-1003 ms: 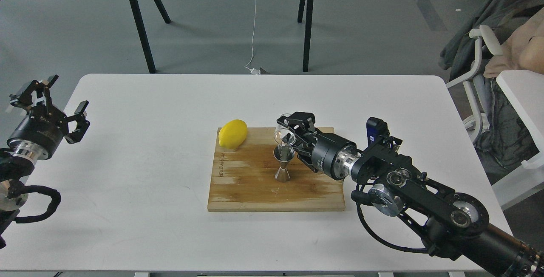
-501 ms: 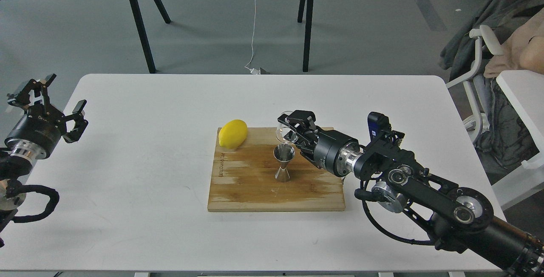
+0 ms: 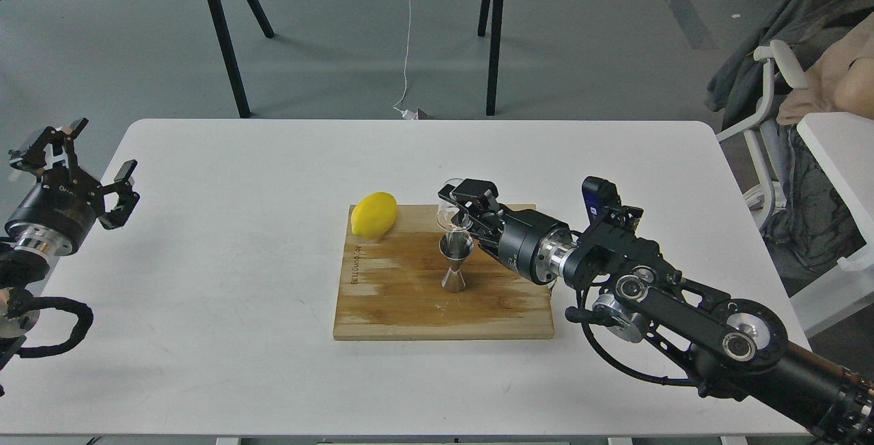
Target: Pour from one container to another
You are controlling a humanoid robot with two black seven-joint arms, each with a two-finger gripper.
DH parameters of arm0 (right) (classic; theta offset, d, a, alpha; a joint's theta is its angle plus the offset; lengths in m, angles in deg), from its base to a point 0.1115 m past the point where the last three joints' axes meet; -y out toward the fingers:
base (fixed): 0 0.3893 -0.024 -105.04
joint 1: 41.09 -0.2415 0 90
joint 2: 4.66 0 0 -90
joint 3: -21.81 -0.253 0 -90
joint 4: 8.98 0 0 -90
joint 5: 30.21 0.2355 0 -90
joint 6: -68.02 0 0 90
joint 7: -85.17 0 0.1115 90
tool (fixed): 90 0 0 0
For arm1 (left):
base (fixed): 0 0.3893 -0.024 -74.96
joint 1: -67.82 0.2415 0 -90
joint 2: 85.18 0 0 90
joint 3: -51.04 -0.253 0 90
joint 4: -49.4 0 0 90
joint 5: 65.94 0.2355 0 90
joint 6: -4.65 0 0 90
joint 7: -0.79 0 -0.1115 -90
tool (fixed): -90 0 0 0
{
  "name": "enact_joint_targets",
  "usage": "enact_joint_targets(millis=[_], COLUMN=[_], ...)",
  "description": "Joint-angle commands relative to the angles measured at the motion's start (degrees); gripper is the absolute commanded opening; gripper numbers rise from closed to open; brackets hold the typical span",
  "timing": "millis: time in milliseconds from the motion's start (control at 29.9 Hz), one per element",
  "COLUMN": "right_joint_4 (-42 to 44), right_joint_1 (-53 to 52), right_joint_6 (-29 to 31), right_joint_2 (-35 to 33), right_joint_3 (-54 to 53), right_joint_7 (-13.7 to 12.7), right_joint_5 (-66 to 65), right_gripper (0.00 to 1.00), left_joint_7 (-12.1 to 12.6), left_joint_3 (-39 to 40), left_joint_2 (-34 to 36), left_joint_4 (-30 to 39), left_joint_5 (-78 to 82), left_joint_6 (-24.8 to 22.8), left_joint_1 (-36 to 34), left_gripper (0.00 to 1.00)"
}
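The right gripper (image 3: 459, 207), right of frame centre, is clamped on the clear glass cup (image 3: 453, 214), holding it just above and behind the mouth of the steel jigger (image 3: 455, 264), which stands upright on the wooden cutting board (image 3: 410, 308) in the lower middle of the frame. Farther back, a yellow lemon (image 3: 373, 214) rests on the board's upper-left corner. At the left edge of the frame the left gripper (image 3: 82, 165) hangs with its fingers spread apart, holding nothing, over the edge of the white table (image 3: 225, 281).
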Motion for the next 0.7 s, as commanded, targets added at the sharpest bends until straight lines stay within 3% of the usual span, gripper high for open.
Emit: enact_joint_targets(millis=[0, 668], right_joint_4=[0.03, 0.03], right_joint_1=[-0.76, -3.22], right_joint_6=[0.52, 1.58], right_joint_2=[-0.78, -1.75], right_joint_3=[1.19, 3.30], right_joint_7=[0.12, 0.47], right_joint_5=[-0.14, -1.89], right_gripper=[0.35, 0.35], left_joint_7=[0.00, 0.00], left_joint_3=[0.00, 0.08], left_joint_2=[0.01, 0.18], left_joint_4=[0.00, 0.00], left_joint_5=[-0.09, -0.09], left_joint_6=[0.00, 0.00], left_joint_1=[0.00, 0.00], left_gripper=[0.87, 0.87])
